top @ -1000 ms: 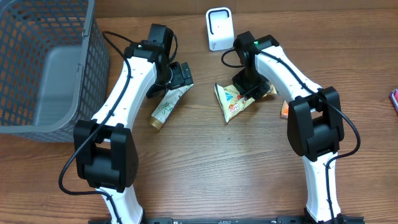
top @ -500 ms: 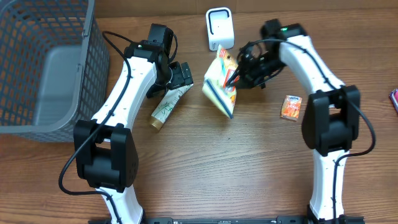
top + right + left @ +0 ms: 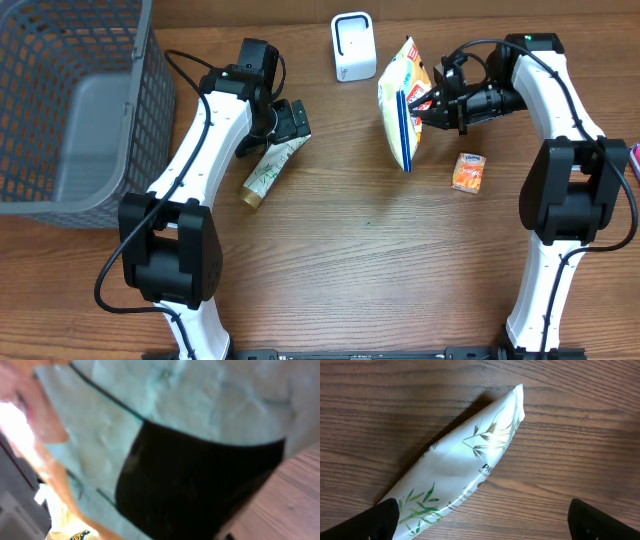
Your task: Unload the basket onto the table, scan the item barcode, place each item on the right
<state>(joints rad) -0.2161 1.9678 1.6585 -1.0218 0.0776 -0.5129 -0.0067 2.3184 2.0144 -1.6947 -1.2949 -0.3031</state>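
Even, soft lighting; the right wrist view is badly blurred.

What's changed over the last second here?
The right gripper, shut on the snack bag, lifted it off the table and swung it up beside the white scanner. The left gripper stayed open over the tube; the orange packet and basket did not move.

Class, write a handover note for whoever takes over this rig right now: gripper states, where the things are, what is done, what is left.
Right gripper: jaws shut on the snack bag, held off the table, right of the white scanner.
Left gripper: open, empty, above the leaf-print tube on the table.
Done: bag picked up.
To do: turn its barcode to the scanner; no scan evident yet.
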